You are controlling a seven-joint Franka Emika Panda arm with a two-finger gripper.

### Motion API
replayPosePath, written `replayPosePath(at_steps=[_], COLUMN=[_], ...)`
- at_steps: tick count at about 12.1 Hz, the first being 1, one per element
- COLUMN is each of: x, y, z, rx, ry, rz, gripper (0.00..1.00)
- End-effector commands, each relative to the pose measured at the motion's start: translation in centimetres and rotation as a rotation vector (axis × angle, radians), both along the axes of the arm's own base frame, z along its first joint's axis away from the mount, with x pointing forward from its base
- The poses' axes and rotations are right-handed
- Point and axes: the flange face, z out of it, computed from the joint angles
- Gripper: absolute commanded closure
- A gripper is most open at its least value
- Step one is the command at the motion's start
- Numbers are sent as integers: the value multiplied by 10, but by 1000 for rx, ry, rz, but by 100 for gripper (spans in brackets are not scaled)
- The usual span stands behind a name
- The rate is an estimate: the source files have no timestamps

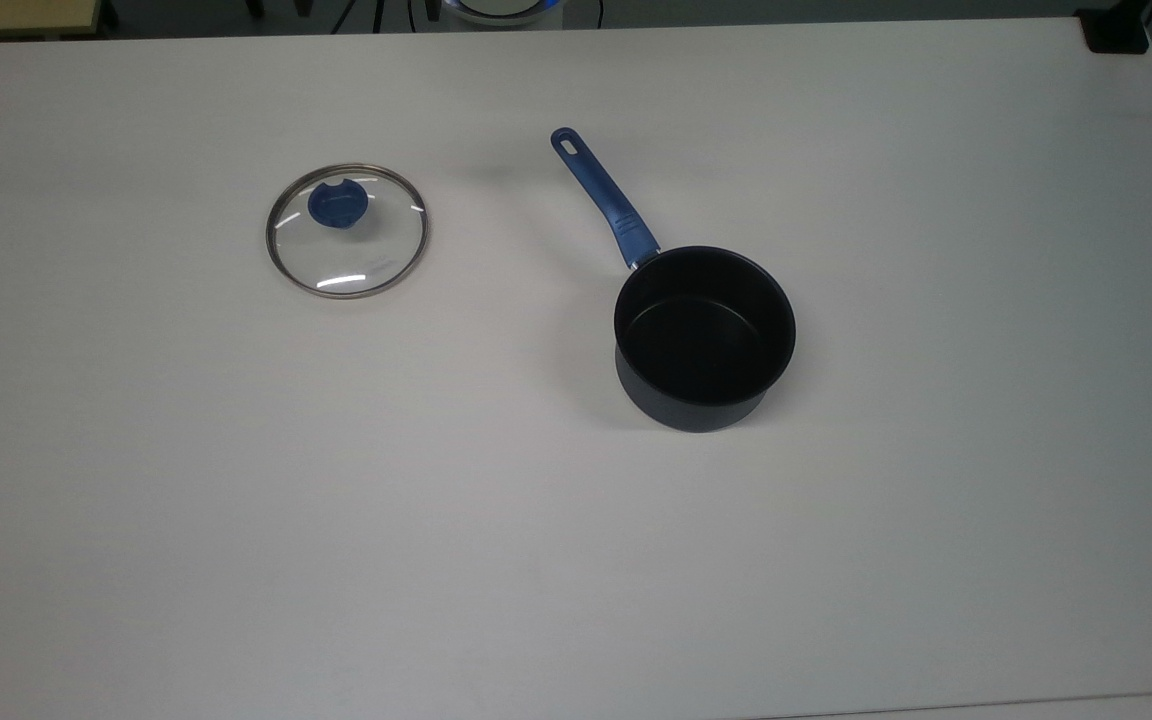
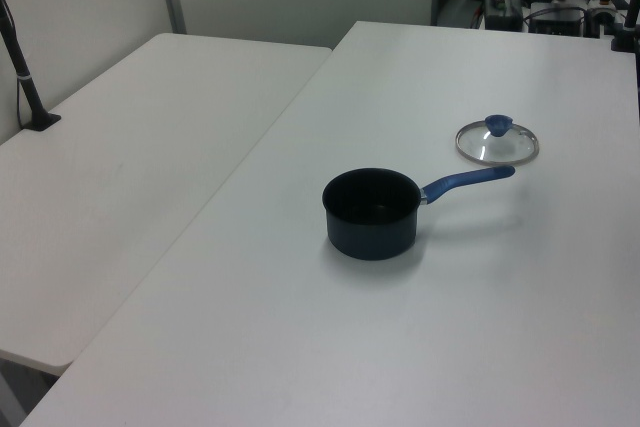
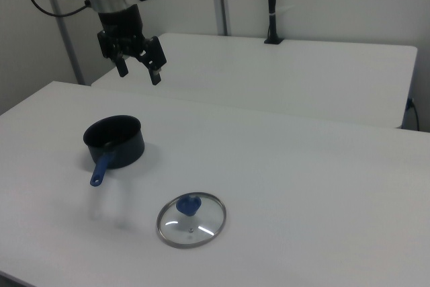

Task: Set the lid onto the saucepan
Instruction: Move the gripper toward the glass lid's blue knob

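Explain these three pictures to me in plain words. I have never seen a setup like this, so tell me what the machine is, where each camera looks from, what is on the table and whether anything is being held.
The machine is a robot arm ending in a two-finger gripper. In the right view it hangs in the air above the white table, fingers spread open, holding nothing.

All three pictures show one moment. The top view looks down on the table; the left view and the right view look across it from opposite sides.

Two things lie on the table, apart from each other. One is a dark saucepan with a long blue handle, standing upright and empty. The other is a glass lid with a blue knob, lying flat. The lid is not on the pan yet.
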Motion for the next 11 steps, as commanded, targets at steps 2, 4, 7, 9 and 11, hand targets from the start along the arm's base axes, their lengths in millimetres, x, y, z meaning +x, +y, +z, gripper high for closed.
replayPosePath(at_steps=[2, 4, 7, 9, 11], x=[-6, -6, -5, -6, -9], y=[-1, -1, -1, -5, -22], z=[-2, -2, -3, -3, -14], rx=[13, 14, 14, 13, -4], ry=[3, 3, 7, 7, 34], rz=[22, 20, 20, 22, 65], gripper=[0, 0, 0, 0, 0])
